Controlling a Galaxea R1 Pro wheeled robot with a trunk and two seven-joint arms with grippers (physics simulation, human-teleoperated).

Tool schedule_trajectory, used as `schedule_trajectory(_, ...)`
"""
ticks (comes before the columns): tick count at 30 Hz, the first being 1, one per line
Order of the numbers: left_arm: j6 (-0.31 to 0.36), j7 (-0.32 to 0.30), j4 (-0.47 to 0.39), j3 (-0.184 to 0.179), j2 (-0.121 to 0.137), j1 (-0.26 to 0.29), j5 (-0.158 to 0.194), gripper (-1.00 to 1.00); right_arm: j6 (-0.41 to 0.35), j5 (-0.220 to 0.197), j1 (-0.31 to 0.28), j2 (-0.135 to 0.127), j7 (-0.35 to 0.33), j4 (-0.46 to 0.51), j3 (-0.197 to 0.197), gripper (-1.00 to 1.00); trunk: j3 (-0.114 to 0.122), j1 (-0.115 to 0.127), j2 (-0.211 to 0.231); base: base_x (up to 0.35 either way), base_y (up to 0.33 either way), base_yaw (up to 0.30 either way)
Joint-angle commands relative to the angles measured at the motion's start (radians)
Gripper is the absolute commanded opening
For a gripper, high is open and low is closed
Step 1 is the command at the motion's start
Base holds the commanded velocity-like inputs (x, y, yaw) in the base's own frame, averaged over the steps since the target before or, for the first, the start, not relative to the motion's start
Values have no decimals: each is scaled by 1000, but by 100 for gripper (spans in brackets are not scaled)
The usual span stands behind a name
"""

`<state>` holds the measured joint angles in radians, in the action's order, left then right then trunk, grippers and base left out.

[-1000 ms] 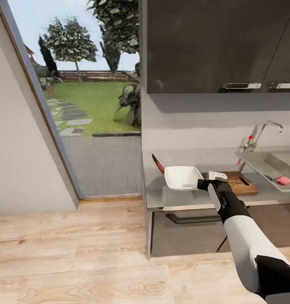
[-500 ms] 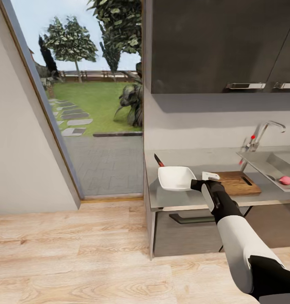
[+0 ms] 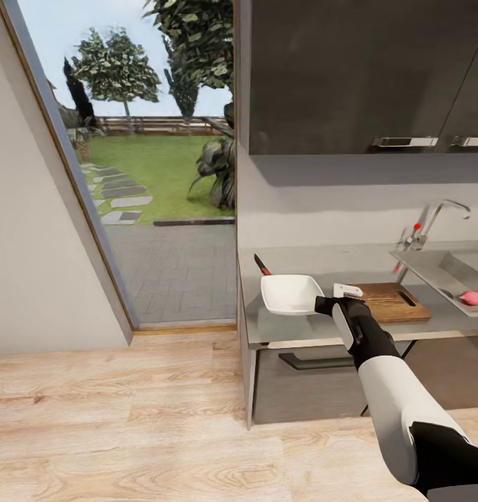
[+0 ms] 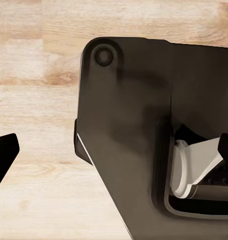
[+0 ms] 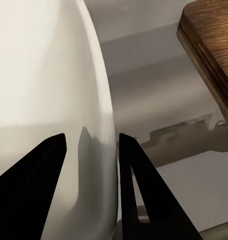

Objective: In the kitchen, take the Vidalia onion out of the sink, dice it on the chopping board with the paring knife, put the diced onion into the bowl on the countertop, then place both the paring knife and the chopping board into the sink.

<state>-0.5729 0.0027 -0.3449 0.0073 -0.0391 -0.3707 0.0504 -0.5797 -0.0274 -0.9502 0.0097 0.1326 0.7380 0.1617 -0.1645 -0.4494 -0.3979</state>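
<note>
The countertop (image 3: 315, 261) is running across the lower right of the head view, grey and smooth, with dark cabinets hanging above it and a wide glass opening onto the garden (image 3: 152, 157) filling the upper left. At the far right edge the sink (image 3: 444, 268) is sitting with its curved tap (image 3: 434, 216) rising behind it, and the Vidalia onion (image 3: 470, 298) is lying inside the basin — a small pinkish lump.

The chopping board (image 3: 392, 300) is lying flat on the countertop right of centre, between the sink and the bowl (image 3: 290, 293). The white bowl is held up just left of the board, and the paring knife (image 3: 261, 265) is poking out behind the bowl's far left corner, dark blade and red handle partly hidden.

The right gripper (image 3: 327, 305) is reaching in from the lower right and holding the bowl's near right rim. In the right wrist view its two dark fingers (image 5: 49, 170) are straddling the white wall (image 5: 44, 75) — one inside, one outside, clamped around it, with the board's corner (image 5: 211, 55) nearby.

In the left wrist view one dark fingertip (image 4: 4, 155) is showing over the wooden floor (image 4: 39, 60); I cannot tell how wide that left gripper is standing.
</note>
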Motion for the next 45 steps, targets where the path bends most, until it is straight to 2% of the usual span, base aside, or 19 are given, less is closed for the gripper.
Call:
schedule_trajectory(1,-1,-1,-2,0,0,0,5,100,-4,-4,-1,1,4,1,2,-100,-2,-1,-2,0,0,0)
schedule_trajectory(19,-1,0,-2,0,0,0,5,100,-6,-4,-1,3,4,1,0,-100,-2,-1,-2,0,0,0)
schedule_trajectory(35,-1,0,-2,0,0,0,5,100,-6,-3,-1,4,5,1,-1,-100,-25,-1,-2,0,0,0)
schedule_trajectory(45,-1,0,-2,0,0,0,5,100,-6,-3,-1,4,5,1,-1,-100,-28,-1,-2,1,0,0)
